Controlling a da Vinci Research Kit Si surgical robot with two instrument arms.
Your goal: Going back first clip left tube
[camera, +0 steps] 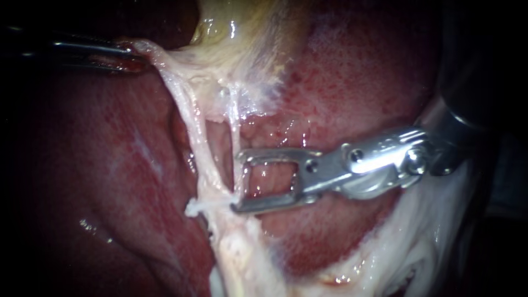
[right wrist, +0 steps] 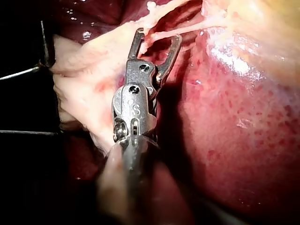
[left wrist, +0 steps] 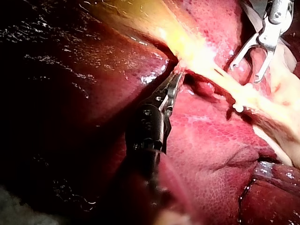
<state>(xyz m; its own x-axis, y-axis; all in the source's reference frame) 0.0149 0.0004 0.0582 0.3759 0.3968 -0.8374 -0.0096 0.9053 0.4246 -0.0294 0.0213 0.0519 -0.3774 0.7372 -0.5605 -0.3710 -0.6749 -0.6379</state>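
Two pale tubes run down from the yellowish gallbladder across the red liver: a thicker left tube and a thin right one. My right instrument comes in from the right with its metal jaws open, their tips at the tubes. In the right wrist view a pale strand crosses between those open jaws. I see no clip in them. My left instrument enters from the upper left, shut on pale tissue at the gallbladder's neck and pulling it taut; the left wrist view shows its jaws too.
Pale fatty tissue lies under the right instrument's shaft and runs down below the tubes. A dark liver lobe fills the left side. A small white clip sits across the left tube near the lower jaw tip.
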